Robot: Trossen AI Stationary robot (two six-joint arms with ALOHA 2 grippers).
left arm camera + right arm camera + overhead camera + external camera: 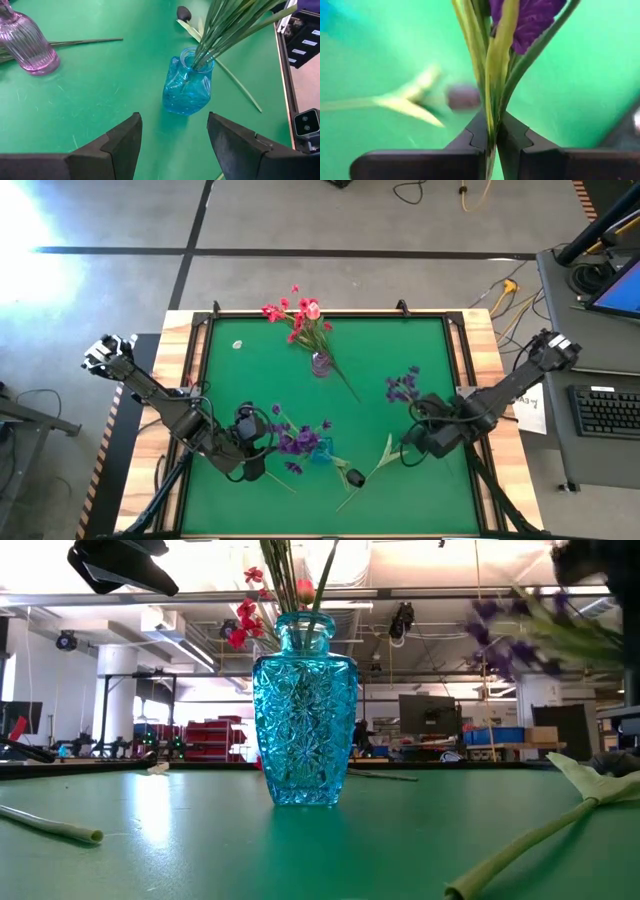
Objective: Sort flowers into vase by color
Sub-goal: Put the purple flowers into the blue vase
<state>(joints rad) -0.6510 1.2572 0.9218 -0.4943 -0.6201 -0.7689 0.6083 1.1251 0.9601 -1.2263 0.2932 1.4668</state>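
Note:
A blue glass vase (322,448) (187,90) stands near the table's front and holds purple flowers (295,440) on green stems. My left gripper (258,448) (175,130) hovers open just left of it, touching nothing. A pinkish-purple ribbed vase (320,364) (30,45) at centre-back holds red flowers (295,315). My right gripper (418,408) (492,135) is shut on a purple flower spray (402,385) (540,630), raised above the table's right half. A pale tulip (380,458) with a dark bud (355,477) lies flat on the mat. My right gripper pinches the purple spray's green stems (492,115) between its two fingers, a little below the purple bloom (530,20). The fingers point steeply down. The spray is lifted clear of the table, its blooms reaching past the fingertips toward the far side.
A loose stem (50,823) lies on the mat in front of the blue vase, left of it. A small white scrap (238,345) lies at the back left. Wooden rails (480,330) border the green mat. Bare mat lies between the two vases.

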